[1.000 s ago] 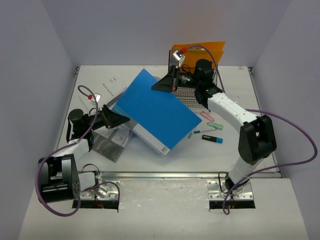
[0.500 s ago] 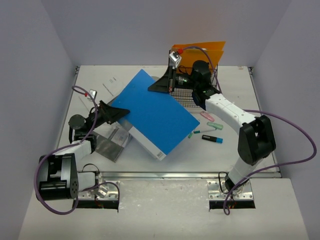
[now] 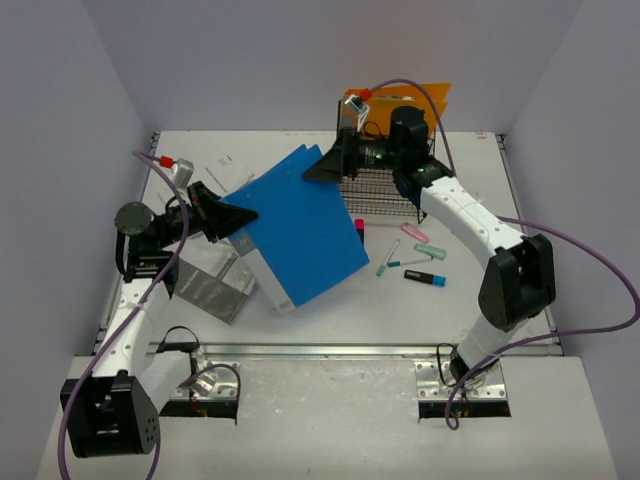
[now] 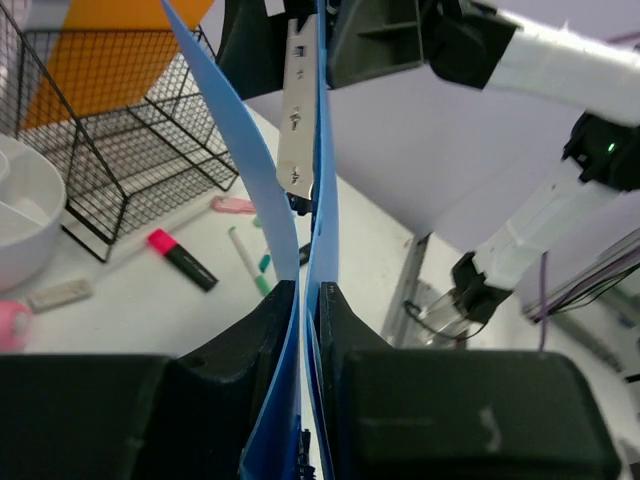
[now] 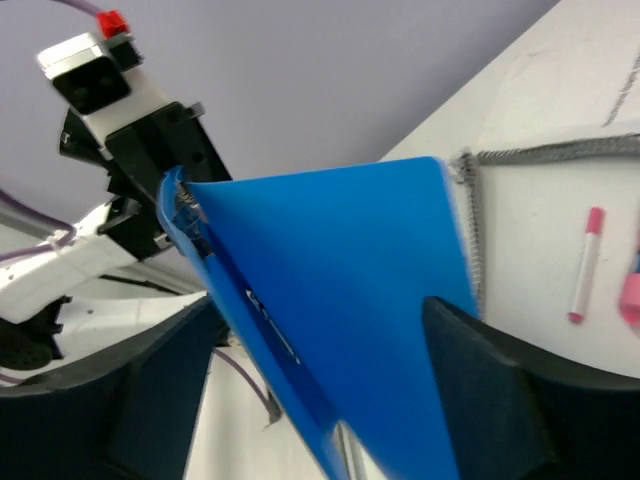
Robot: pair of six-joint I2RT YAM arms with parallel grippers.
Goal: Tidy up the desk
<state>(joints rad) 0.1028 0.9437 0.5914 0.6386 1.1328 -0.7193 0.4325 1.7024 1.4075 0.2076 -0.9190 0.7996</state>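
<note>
Blue folder (image 3: 300,235) tilted over desk (image 3: 400,320) centre. Left gripper (image 3: 243,216) clamped on its left edge; right gripper (image 3: 314,171) spread wide around far corner, not gripping. Wire basket (image 3: 385,192) lies far-right of folder.

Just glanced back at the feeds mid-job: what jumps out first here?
A big blue folder stands tilted at the centre of the desk, its left edge pinched by the left fingers, with the right fingers open around its far top corner. Behind it stand a black wire basket and an orange folder, and loose markers lie to its right.
</note>
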